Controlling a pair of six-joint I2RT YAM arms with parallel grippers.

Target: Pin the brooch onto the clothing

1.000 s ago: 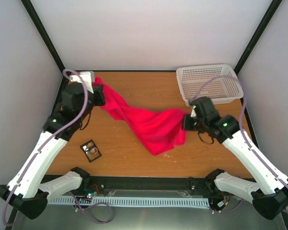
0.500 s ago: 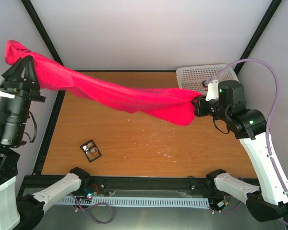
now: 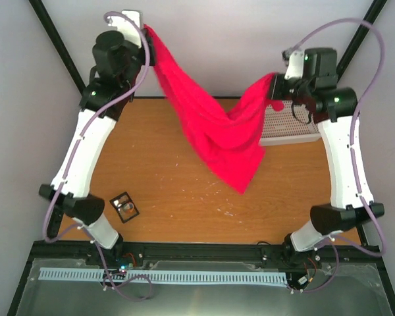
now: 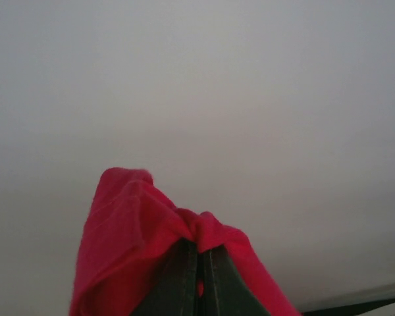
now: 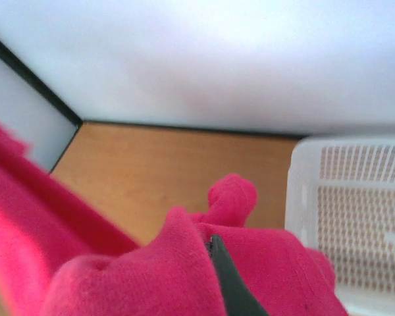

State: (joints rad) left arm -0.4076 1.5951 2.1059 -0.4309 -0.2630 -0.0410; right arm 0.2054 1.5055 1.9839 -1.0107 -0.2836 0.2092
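Having just hoisted the T-shirt off the table, our left gripper and right gripper pinch it; brooch waits.

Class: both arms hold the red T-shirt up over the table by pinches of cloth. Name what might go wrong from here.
1. The left gripper and right gripper each pinch only a small bunch of the T-shirt; it may slip free and drop in a heap.
2. It hangs twisted, so it may land folded, not flat for pinning.
3. Lowered carelessly, it could cover the small black case or snag the white basket.
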